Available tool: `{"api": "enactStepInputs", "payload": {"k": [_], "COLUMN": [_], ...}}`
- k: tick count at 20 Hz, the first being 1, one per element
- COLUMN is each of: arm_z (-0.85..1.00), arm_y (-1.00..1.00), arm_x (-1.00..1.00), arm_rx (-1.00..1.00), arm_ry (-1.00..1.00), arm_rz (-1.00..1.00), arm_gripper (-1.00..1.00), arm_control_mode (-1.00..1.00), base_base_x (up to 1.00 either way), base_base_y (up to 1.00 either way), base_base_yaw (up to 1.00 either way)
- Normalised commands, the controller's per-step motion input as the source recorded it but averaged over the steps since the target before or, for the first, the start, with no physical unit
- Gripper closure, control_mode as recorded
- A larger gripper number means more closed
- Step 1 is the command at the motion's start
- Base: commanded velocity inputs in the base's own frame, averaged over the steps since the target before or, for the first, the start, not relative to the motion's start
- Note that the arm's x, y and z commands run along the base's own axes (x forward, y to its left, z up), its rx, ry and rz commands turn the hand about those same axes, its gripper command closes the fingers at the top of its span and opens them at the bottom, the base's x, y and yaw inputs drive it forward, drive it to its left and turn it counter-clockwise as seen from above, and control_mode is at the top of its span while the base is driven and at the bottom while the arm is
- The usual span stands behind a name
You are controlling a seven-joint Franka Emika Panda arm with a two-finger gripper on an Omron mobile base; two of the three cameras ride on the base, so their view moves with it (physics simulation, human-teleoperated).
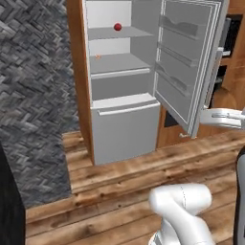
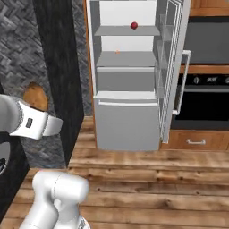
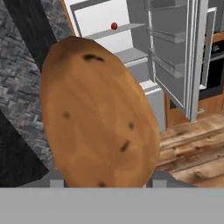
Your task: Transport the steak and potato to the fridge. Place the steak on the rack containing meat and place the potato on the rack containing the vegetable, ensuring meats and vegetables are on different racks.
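Note:
The potato [image 3: 98, 118], a brown speckled oval, sits close in front of the hand camera, with my gripper [image 3: 107, 183] shut on it. It also peeks out above my wrist at the left as the potato [image 2: 36, 96]. The fridge [image 1: 122, 72] stands open ahead across the wooden floor. On its topmost shelf [image 1: 119, 32] rests the red round vegetable [image 1: 117, 27], also visible as the vegetable [image 2: 133, 25] and the vegetable [image 3: 114, 26]. The tiny orange meat [image 1: 98, 56] lies on the middle shelf [image 1: 119, 63]. The steak is that tiny orange piece.
The fridge door [image 1: 191, 62] hangs open to the right with bins on its inner side. A black oven [image 2: 205, 107] sits right of it. A dark upright panel [image 2: 58, 67] and a grey woven wall [image 1: 33, 95] stand left. Wooden floor [image 1: 143, 167] lies between.

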Motion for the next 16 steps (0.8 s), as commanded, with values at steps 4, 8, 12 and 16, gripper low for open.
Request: {"api": "enactStepInputs", "payload": {"k": [4, 8, 12, 16], "arm_z": [0.0, 0.0, 0.0, 0.0], "arm_y": [0.0, 0.0, 0.0, 0.0], "arm_x": [0.0, 0.0, 0.0, 0.0], "arm_rx": [0.0, 0.0, 0.0, 0.0], "arm_ry": [0.0, 0.0, 0.0, 0.0], "arm_rz": [0.0, 0.0, 0.0, 0.0], "arm_gripper": [1.0, 1.0, 1.0, 1.0], "arm_control_mode": [1.0, 1.0, 1.0, 1.0], "base_base_x": [0.98, 0.79, 0.85, 0.83], "base_base_y": [0.0, -0.03, -0.04, -0.01], "base_base_yaw": [0.16, 0.11, 0.06, 0.04]}}
